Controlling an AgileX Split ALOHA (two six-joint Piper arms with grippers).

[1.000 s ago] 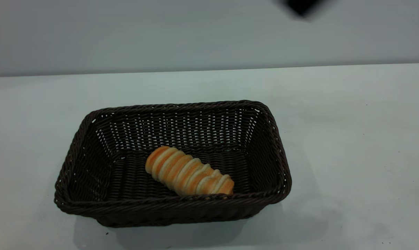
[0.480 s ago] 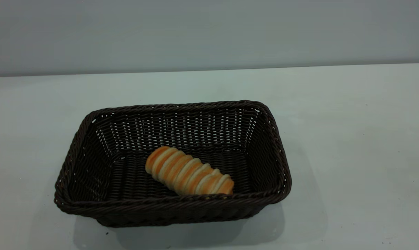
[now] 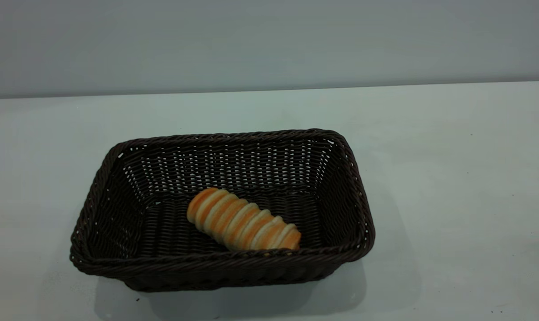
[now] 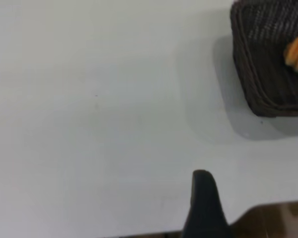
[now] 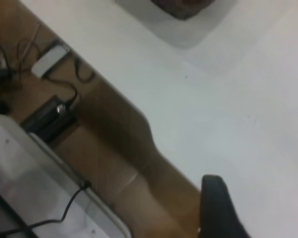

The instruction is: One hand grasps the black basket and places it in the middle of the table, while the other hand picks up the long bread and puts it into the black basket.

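Seemingly finished: the long bread [image 3: 243, 225] lies inside the black basket [image 3: 118, 267] mid-counter [image 3: 452, 187]. Both arms sit clear at the edges; their jaws' opening cannot be told.

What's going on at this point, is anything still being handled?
Nothing is being held. The long bread lies inside the black basket, which sits on the table roughly mid-table. Neither arm appears in the exterior view. Each wrist view shows only one dark claw fingertip over the table edge, away from the basket, so the job looks finished.
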